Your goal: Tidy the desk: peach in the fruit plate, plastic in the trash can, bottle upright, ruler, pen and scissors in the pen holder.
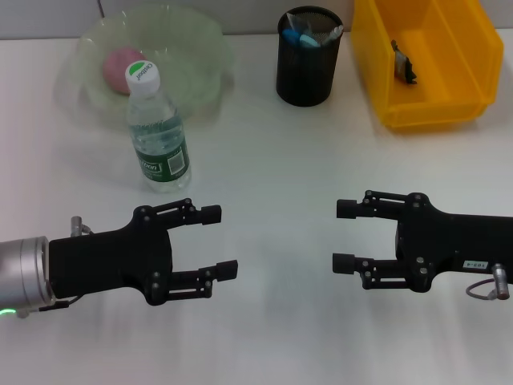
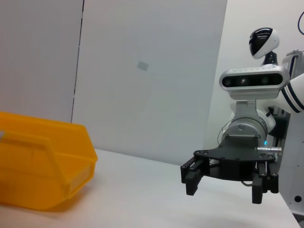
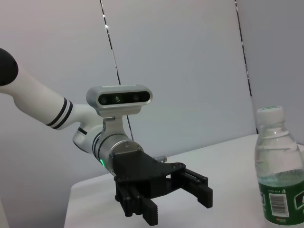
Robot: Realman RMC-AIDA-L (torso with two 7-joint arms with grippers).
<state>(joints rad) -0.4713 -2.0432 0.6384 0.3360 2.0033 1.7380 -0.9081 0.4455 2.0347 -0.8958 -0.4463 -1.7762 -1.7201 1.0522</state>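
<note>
Finding nearly everything done: we are seeing the peach (image 1: 120, 61) in the fruit plate (image 1: 196, 40), bottle (image 1: 157, 128) upright, scissors (image 1: 305, 38) in the pen holder (image 1: 306, 76), something dark in the trash can (image 1: 377, 56); left end effector (image 1: 220, 241) and right end effector (image 1: 345, 236) are hovering open, empty, near the tabletop's (image 1: 272, 160) front edge.

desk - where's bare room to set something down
Bare desk lies between the left claw and right claw, and between the bottle and the trash can. It's crowded at the far edge: fruit plate, pen holder.
</note>
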